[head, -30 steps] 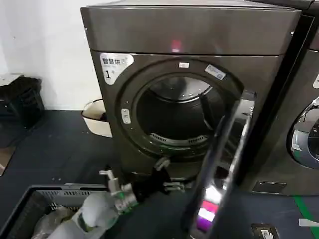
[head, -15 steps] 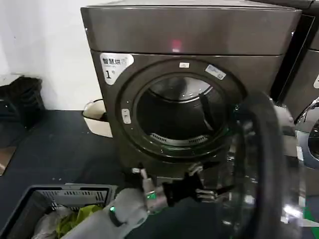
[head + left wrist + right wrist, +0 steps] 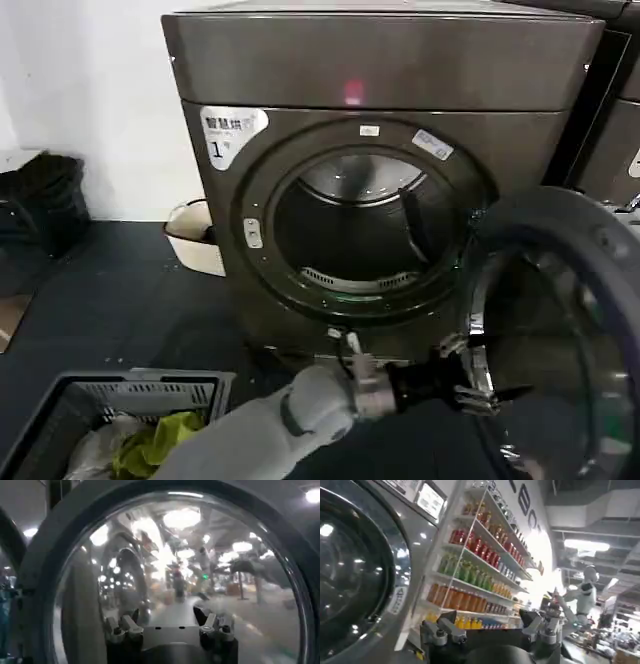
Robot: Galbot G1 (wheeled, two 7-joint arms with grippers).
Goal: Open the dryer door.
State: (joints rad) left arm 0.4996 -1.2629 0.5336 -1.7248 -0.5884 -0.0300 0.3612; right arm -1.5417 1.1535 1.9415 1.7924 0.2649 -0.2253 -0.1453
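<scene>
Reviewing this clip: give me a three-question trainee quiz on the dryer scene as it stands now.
1. True or false: the dryer door is shut against the dryer.
2. Which gripper is at the door's inner face? A) left gripper B) right gripper
3. What lies in the grey basket at the robot's left?

Key: 1 false, it is swung wide open. 2 A. 3 crumpled laundry, white and yellow-green.

Grey laundry basket [image 3: 150,385] of clothes, white tub [image 3: 195,240], shelves of bottles [image 3: 470,572]

wall: white [image 3: 90,100] | floor: dark [image 3: 110,300] | shelves: stocked with bottles [image 3: 475,575] | ceiling lights: on [image 3: 585,544]
</scene>
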